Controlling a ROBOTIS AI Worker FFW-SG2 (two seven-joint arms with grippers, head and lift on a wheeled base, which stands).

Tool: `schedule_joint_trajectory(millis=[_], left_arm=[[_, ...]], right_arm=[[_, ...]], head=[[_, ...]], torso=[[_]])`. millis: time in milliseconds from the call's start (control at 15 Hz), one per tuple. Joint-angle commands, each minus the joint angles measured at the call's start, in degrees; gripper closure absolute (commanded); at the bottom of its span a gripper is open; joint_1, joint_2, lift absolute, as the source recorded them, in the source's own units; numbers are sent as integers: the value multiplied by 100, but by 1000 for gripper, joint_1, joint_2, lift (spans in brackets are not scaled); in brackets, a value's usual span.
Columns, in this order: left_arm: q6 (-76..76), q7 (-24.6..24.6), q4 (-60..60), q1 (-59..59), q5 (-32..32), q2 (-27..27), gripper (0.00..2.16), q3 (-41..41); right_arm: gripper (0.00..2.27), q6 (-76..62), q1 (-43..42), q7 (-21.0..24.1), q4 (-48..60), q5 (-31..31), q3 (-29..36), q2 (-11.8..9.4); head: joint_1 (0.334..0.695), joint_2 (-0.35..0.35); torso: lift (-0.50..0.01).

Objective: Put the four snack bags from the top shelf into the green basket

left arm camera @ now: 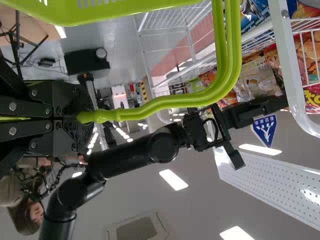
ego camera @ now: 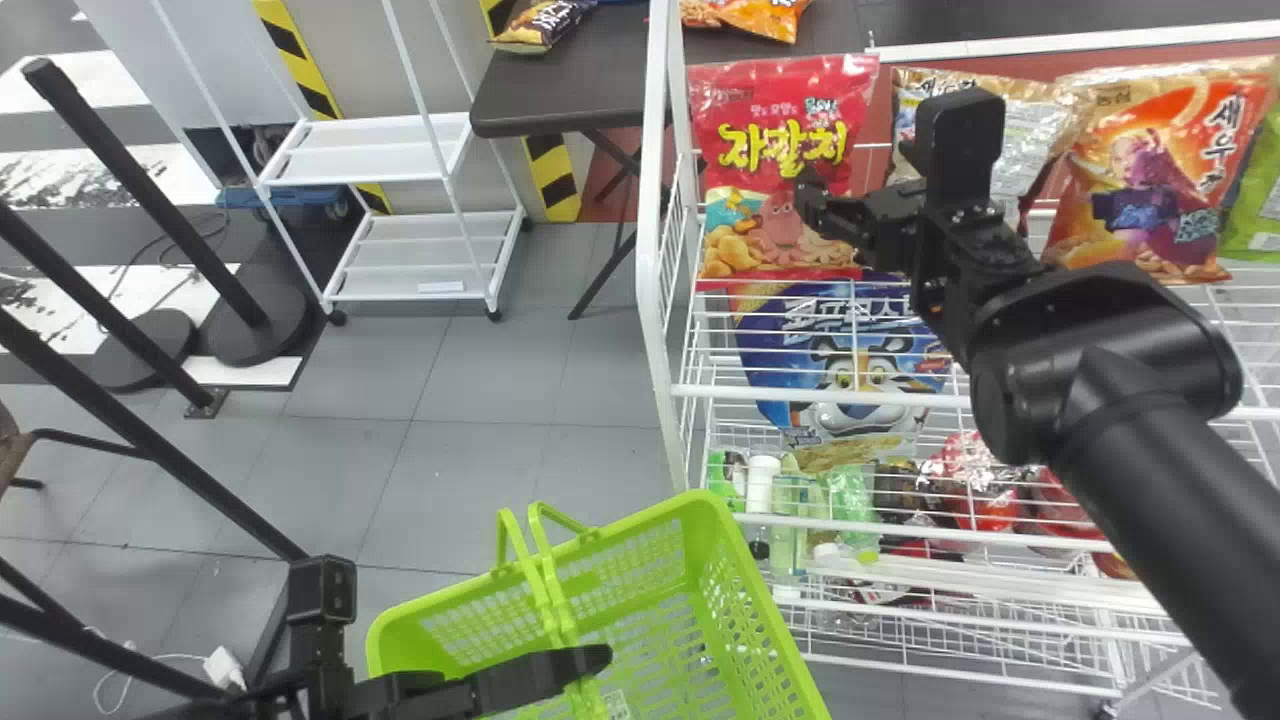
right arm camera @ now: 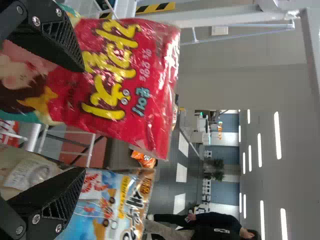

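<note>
On the top shelf stand a red snack bag (ego camera: 775, 165), a silver-backed bag (ego camera: 1020, 110), an orange bag (ego camera: 1150, 190) and, at the right edge, a green bag (ego camera: 1262, 215). My right gripper (ego camera: 825, 210) is in front of the red bag. In the right wrist view the right gripper (right arm camera: 82, 120) is open, with the red bag (right arm camera: 125, 85) behind one finger and the silver-backed bag (right arm camera: 110, 205) by the other. My left gripper (ego camera: 585, 668) is at the green basket (ego camera: 755, 600); in its wrist view the left gripper (left arm camera: 82, 117) is shut on the basket handle (left arm camera: 165, 102).
The white wire rack's side frame (ego camera: 655, 260) rises left of the red bag. Below the top shelf are a blue bag (ego camera: 850, 350) and bottles (ego camera: 762, 485). A dark table (ego camera: 570, 95) and a white cart (ego camera: 360, 155) are behind, with black posts (ego camera: 150, 190) at left.
</note>
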State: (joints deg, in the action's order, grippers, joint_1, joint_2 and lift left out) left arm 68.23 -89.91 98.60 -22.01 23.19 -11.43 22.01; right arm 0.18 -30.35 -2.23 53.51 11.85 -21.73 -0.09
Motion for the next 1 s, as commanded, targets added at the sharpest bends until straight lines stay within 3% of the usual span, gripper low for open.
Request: schedule_joint_trajectory(millis=[0,200,333,400,467,533,733,933], left_arm=[[-59,-66,-25,-40,19,0,2148,14],[-95,-66,-34,-84,37,0,2148,22],[-112,-66,-34,-119,81,0,2148,40],[-130,-66,-34,-137,81,0,2148,49],[-147,-66,-61,-137,90,0,2148,49],[-147,-66,-69,-137,98,0,2148,49],[-147,-66,-87,-137,142,-9,2148,93],[-130,-66,-87,-137,195,-53,2148,137]], right_arm=[[134,-56,-278,-270,-394,169,2,14],[323,242,-481,-938,-623,213,11,14],[657,524,-612,-1368,-746,336,63,14],[1170,629,-656,-1500,-790,353,116,14],[1895,840,-683,-1491,-790,389,116,14],[2206,910,-683,-1465,-790,406,160,14],[2250,893,-551,-1474,-570,283,160,14],[2250,1631,144,-1403,810,81,310,14]], head=[[695,170],[695,180],[695,196],[695,201],[695,204],[695,205],[695,200],[695,212]], torso=[[0],[0],[0],[0],[0],[0],[0],[0]])
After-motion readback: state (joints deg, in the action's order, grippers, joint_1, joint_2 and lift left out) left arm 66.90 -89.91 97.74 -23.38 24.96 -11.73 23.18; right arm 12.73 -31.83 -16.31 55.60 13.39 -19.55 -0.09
